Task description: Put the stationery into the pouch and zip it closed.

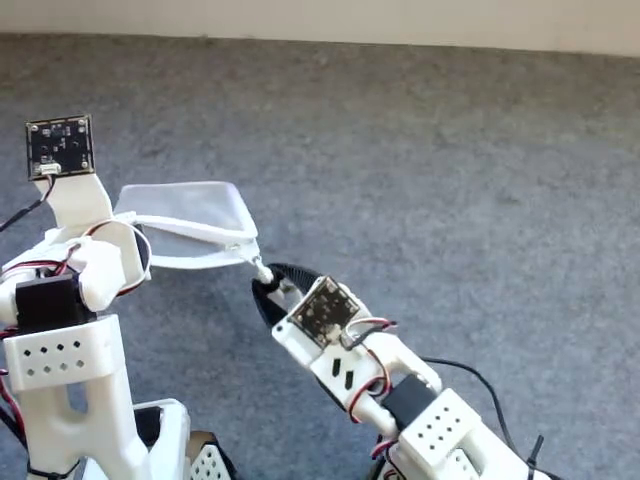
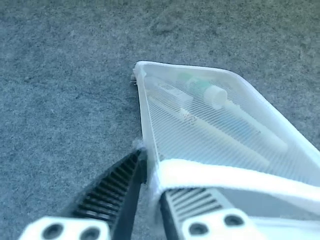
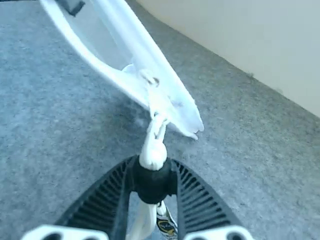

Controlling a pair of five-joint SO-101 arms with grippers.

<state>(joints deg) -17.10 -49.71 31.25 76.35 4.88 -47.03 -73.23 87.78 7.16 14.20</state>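
Pouch: the mesh pouch [image 2: 215,130] is lifted off the grey mat [image 1: 450,150], strung between the two arms at centre left of the high view.
Stationery: pens and small pieces [image 2: 225,107] lie inside, visible through the mesh, so the loading looks done.
Left gripper: the left gripper [image 2: 151,175], at the bottom of its wrist view, has its fingers clamped tight on the pouch's white zip band near a corner.
Right gripper: the right gripper [image 3: 151,172] is pinched closed on the zipper pull [image 3: 152,150], with the slider [image 3: 148,77] just above it in frame.
Why this hold: one end anchored, the other tugged. That should keep the zip line taut so the slider runs instead of bunching the fabric.
Arm pose: the left arm stands tall at the left edge of the high view. The right arm stretches low from the lower right, its wrist in line with the zip.
Step in hand: zipping. The mouth seems to gape beyond the slider, so it's probably not closed yet.
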